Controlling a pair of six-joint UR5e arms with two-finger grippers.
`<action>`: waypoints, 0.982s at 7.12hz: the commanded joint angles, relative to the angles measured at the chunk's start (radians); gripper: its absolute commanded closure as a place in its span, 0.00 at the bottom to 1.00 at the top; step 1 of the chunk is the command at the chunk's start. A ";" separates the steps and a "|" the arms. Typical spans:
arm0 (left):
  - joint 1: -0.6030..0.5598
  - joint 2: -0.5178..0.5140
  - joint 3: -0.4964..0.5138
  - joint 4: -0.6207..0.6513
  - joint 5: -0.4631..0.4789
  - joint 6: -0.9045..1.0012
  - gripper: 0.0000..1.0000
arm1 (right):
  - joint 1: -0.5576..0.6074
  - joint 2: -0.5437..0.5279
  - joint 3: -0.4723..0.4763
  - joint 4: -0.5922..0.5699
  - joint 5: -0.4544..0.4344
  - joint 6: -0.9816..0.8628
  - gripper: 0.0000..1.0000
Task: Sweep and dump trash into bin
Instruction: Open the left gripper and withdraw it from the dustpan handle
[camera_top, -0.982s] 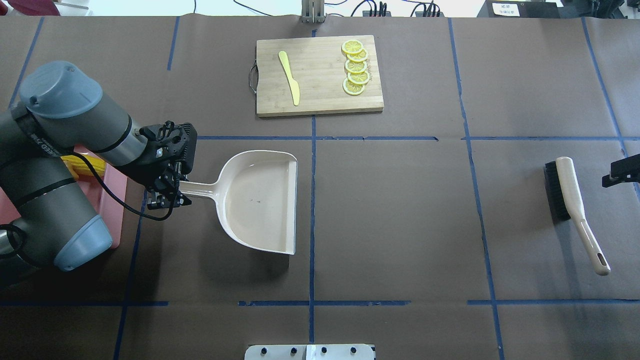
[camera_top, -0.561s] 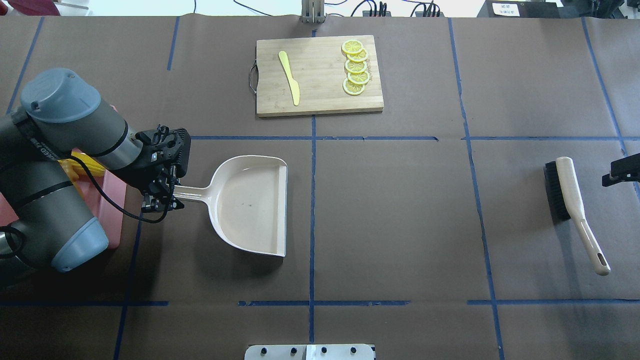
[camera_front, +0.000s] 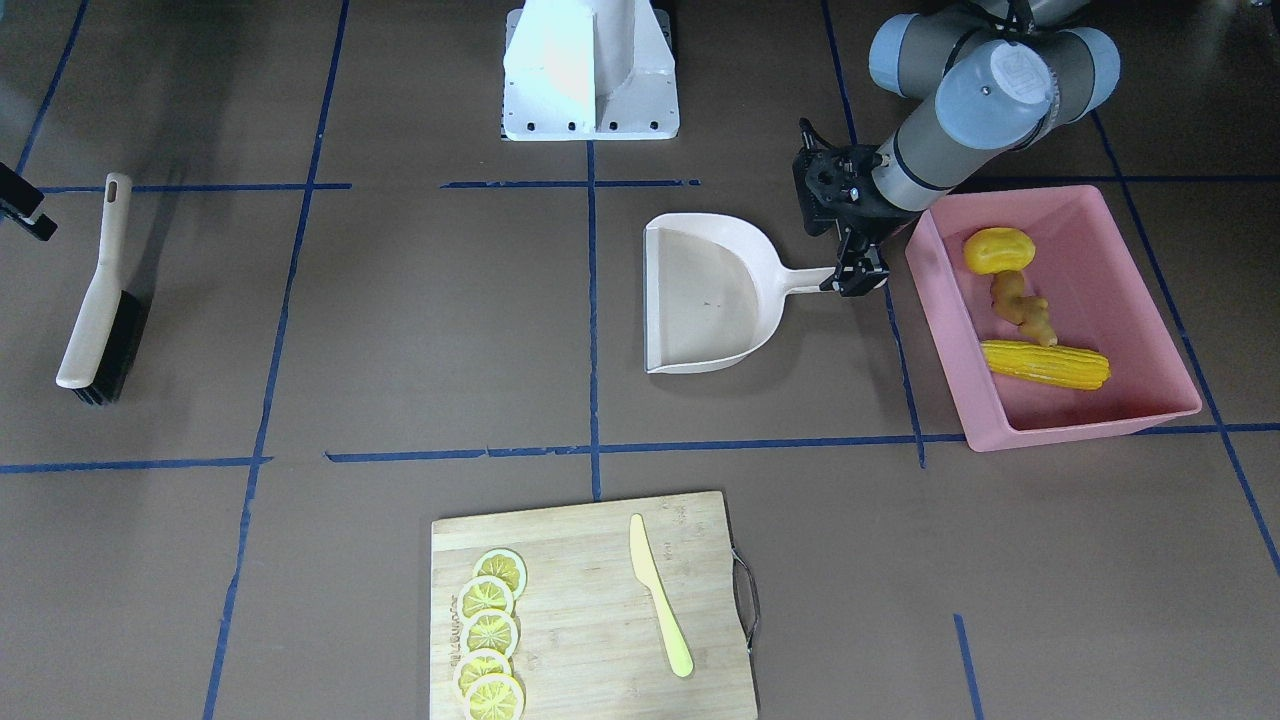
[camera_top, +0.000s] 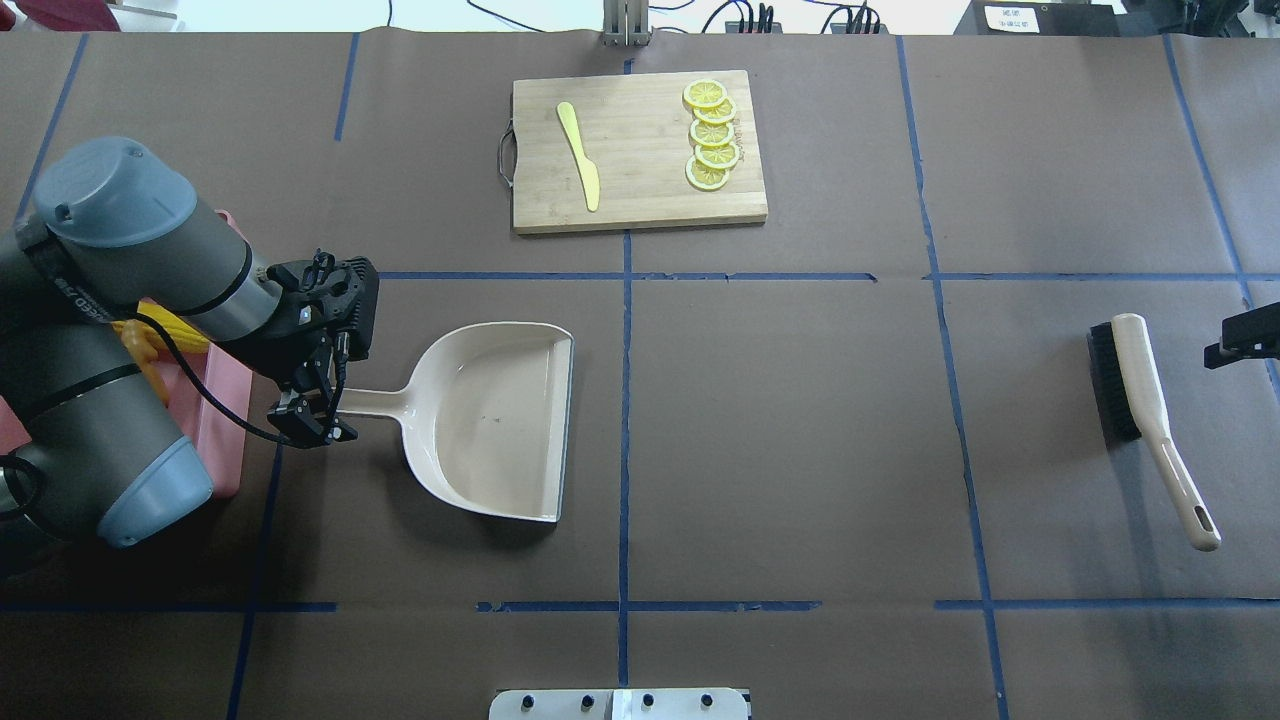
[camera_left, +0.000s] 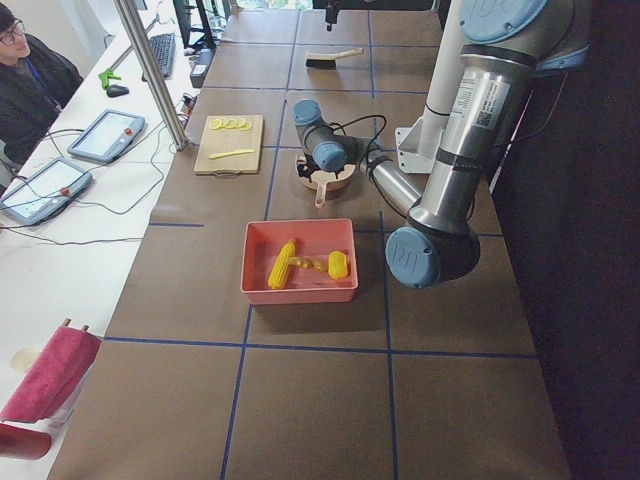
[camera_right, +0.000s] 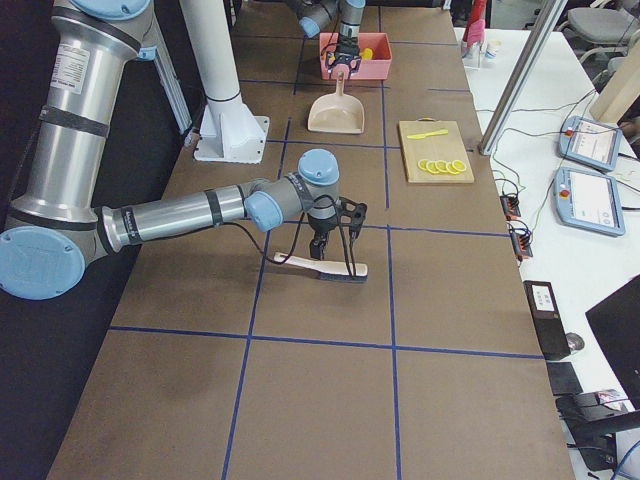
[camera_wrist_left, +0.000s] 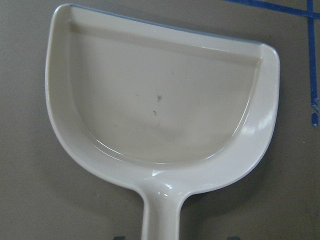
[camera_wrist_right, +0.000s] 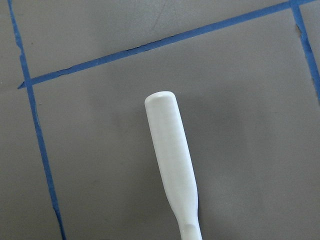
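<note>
The trash lies in the pink bin (camera_front: 940, 320): the potato-like lump (camera_front: 998, 250), the ginger root (camera_front: 1020, 305) and the corn cob (camera_front: 1045, 363). In the overhead view my left arm hides most of the bin (camera_top: 225, 420); a bit of corn (camera_top: 170, 328) shows. My left gripper (camera_top: 312, 408) is opening at the handle of the empty beige dustpan (camera_top: 490, 415) (camera_front: 705, 295), which sits level beside the bin. The brush (camera_top: 1140, 390) lies free on the table. Only part of my right gripper (camera_top: 1240, 340) shows at the edge; it is wide open.
A wooden cutting board (camera_top: 640, 190) with lemon slices (camera_top: 710, 135) and a pale yellow knife (camera_top: 580, 155) lies at the far middle. The robot base (camera_front: 590, 70) stands at the near edge. A person sits at the side bench (camera_left: 30, 80).
My left gripper has opened further at the dustpan, which now sits lower and nearer the bin. The brush and right arm have not moved.
</note>
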 joint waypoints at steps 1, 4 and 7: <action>-0.016 0.010 -0.042 0.009 -0.086 -0.007 0.01 | 0.025 0.008 0.001 0.000 0.001 0.000 0.00; -0.241 0.116 -0.111 0.125 -0.104 -0.013 0.00 | 0.062 0.038 0.004 0.000 -0.002 -0.003 0.00; -0.410 0.135 0.038 0.212 -0.029 -0.009 0.00 | 0.087 0.075 0.001 -0.002 0.003 -0.015 0.00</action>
